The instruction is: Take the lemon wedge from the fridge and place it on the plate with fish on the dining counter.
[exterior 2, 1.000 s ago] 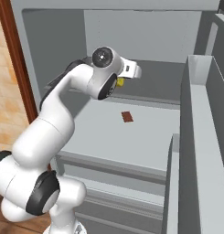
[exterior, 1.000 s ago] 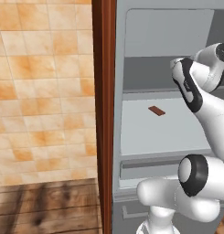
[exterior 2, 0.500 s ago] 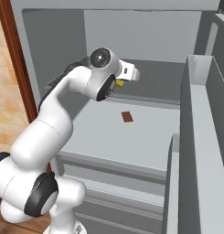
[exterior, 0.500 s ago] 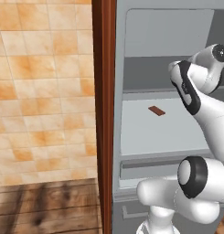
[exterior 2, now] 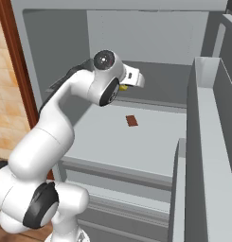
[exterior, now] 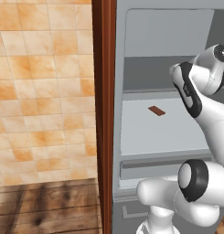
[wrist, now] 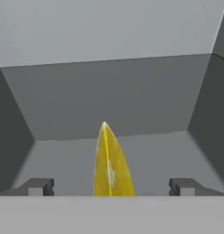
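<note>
The fridge point(exterior: 168, 137) stands open with a pale shelved inside point(exterior 2: 136, 137). On its upper shelf lies the lemon wedge point(wrist: 111, 167), bright yellow and pointed, set between my two finger tips in the hand view. A sliver of the lemon wedge point(exterior 2: 123, 87) peeks out beside my wrist in the right base view. My gripper point(wrist: 111, 186) is open, its fingertips point(wrist: 38, 186) wide apart on either side of the wedge and clear of it. The plate with fish and the dining counter are out of view.
A small flat brown piece point(exterior 2: 131, 121) lies on the shelf below the wedge, also the brown piece point(exterior: 156, 111) from the left. The open fridge door with its bins point(exterior 2: 207, 142) stands at the right. A brown wooden panel point(exterior: 104, 114) and tiled wall point(exterior: 40, 91) flank the left.
The hand has sunk a little lower toward the wedge. The jaws have stayed wide apart.
</note>
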